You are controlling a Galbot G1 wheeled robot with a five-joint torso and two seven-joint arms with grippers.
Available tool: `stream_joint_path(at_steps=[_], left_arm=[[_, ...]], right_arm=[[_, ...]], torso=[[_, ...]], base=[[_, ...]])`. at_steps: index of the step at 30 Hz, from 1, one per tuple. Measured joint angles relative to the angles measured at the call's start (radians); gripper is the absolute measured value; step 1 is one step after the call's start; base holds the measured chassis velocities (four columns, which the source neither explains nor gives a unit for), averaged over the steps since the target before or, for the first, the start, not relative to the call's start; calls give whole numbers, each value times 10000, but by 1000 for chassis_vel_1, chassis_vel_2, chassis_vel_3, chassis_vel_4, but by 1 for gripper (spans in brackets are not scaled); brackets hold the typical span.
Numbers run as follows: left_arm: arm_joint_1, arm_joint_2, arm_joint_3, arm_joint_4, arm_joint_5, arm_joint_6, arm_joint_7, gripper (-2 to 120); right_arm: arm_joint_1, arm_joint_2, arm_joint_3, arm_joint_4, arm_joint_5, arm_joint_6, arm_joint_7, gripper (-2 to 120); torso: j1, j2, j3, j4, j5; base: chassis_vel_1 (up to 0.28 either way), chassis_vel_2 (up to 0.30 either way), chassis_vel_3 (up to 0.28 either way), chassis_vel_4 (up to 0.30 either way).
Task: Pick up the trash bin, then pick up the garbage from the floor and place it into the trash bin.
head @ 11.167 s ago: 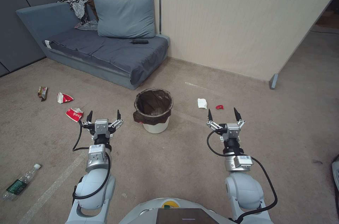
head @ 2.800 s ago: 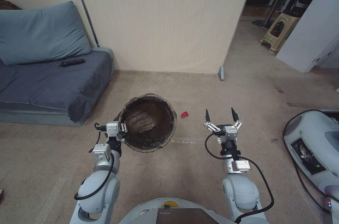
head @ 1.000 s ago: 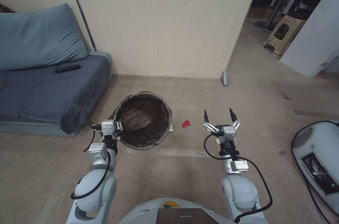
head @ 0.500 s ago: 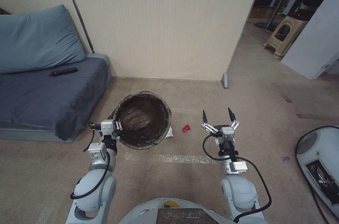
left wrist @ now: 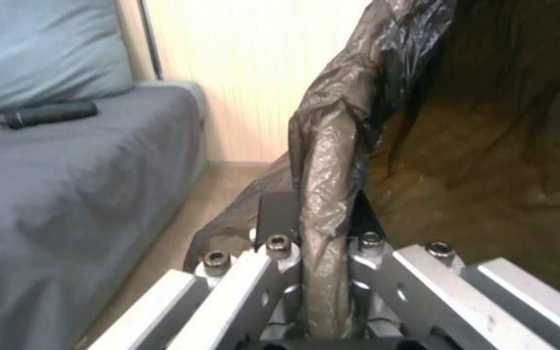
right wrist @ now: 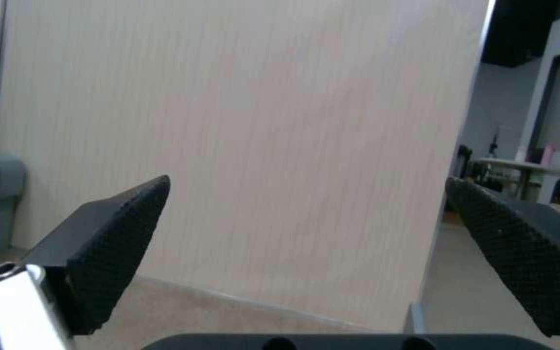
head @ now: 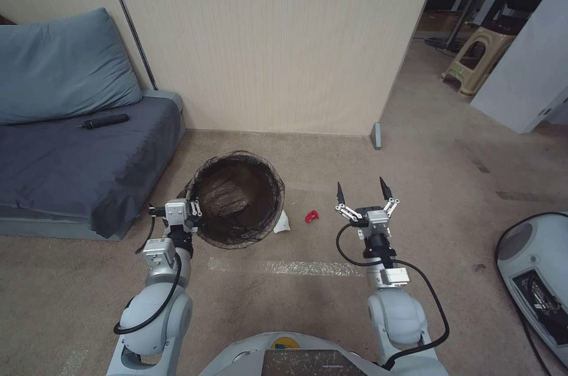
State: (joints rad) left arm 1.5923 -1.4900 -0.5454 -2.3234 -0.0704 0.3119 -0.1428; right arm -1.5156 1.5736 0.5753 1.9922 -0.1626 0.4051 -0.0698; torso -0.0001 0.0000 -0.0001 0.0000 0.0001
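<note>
Sofa (head: 89, 163) left of trash bin (head: 236, 198) gripped by left claw (head: 188, 210).

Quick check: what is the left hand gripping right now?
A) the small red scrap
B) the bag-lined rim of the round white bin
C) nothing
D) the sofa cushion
B: the left hand is shut on the bag-lined rim of the round white bin.

The robot has two glossy pale grey arms with round joints, black cables in loops, silver linkages with hex screws, and black pointed fingertips (right wrist: 112, 243) with fine grid texture.
</note>
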Motion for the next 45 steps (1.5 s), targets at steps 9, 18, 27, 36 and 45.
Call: stream_joint_path(at_steps=[9,18,27,36,45], left_arm=[[-196,70,-156,-44,-147,-408,163,0],[-303,147,-312,-185,-278,-433,106,0],[-407,141,-211,-29,-297,-419,111,0],[-464,42,-139,296,-226,-466,182,0],[-443,-84,13,541,-97,-512,269,0]], right_arm=[[557,-903,-93,-266,403,-405,17,100],[1229,-1513,-423,-722,1145,-1127,225,100],[2659,-2633,-1630,-1713,2773,-2881,932,100],[3739,-3071,-2729,-2550,3967,-4418,1316,100],[4854,-3186,-4002,-4157,5211,-6075,1962,100]], torso=[[0,0,0,-3,0],[0,0,1,1,1],[1,0,1,0,0],[1,-1,2,0,-1],[1,0,1,-1,-1]], base=[[0,0,0,0],[0,0,0,0],[0,0,0,0],[0,0,0,0],[0,0,0,0]])
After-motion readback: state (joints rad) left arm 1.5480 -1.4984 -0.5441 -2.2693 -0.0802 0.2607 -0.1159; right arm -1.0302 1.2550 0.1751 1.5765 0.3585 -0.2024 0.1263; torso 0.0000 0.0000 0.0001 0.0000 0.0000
